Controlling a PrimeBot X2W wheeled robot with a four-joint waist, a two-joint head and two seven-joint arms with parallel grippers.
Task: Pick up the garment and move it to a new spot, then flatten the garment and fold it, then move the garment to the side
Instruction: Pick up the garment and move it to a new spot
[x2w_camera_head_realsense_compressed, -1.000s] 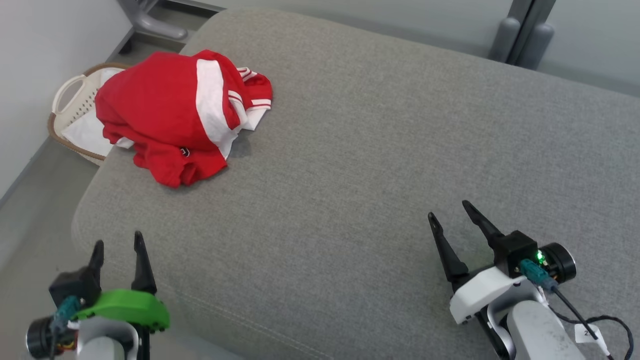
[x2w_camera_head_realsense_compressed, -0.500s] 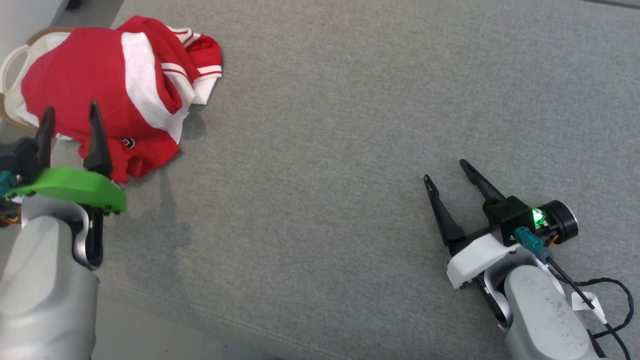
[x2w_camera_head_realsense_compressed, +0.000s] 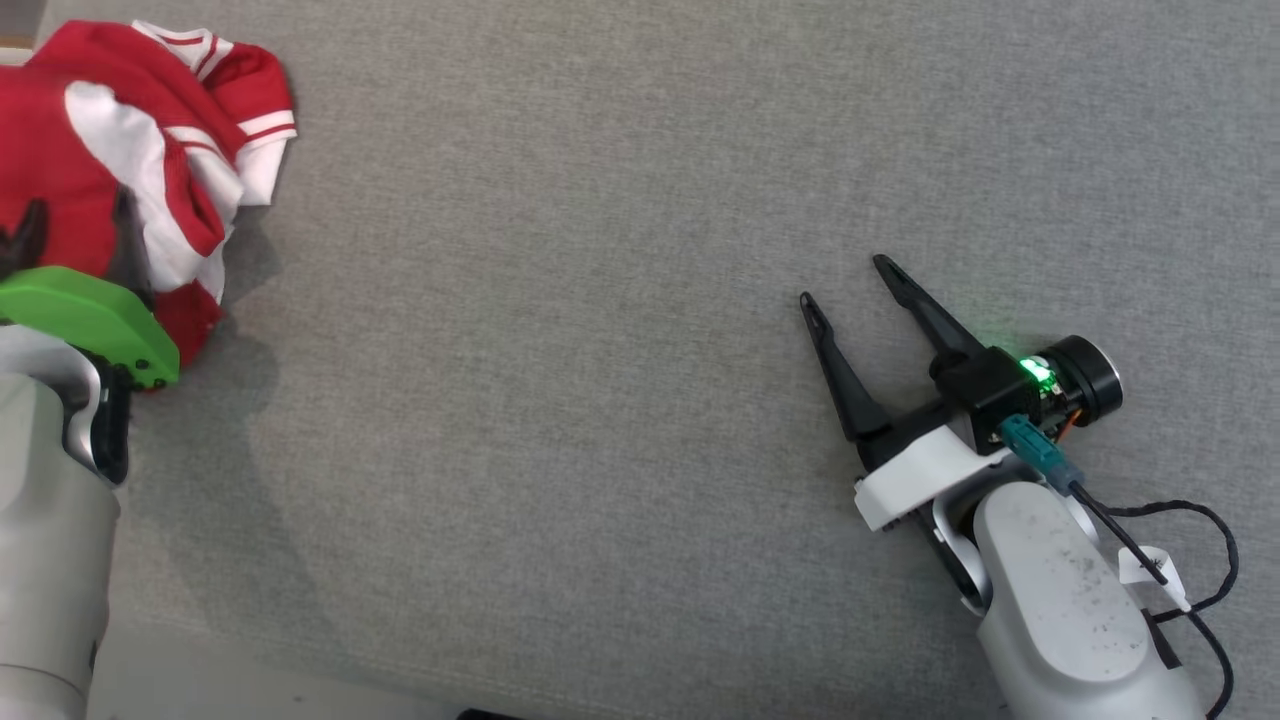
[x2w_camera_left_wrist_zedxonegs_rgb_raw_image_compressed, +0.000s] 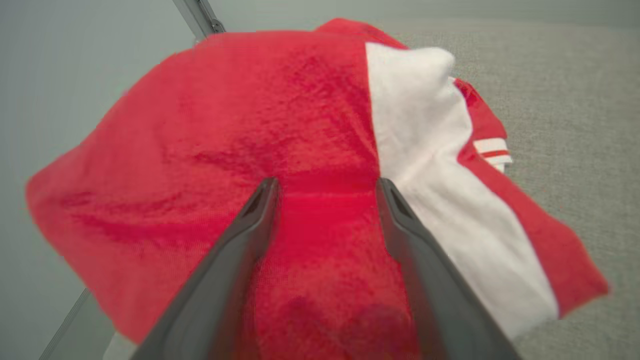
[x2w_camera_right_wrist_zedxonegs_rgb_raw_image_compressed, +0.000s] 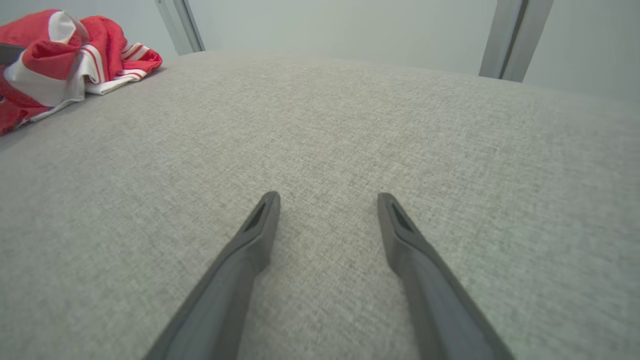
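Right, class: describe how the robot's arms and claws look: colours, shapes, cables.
The left claw and right claw each have two long, tapered dark fingers. The left wears a green cover; the right a white cover, with a green light, teal plug and black cable. Forearms are pale grey.

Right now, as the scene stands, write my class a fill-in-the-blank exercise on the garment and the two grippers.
1. The garment is red and ____.
2. The left gripper and right gripper both stand ____.
3. The gripper nearest the garment is the ____ one.
4. The right gripper is over a bare cushion coloured ____.

Missing words: white; open; left; grey.
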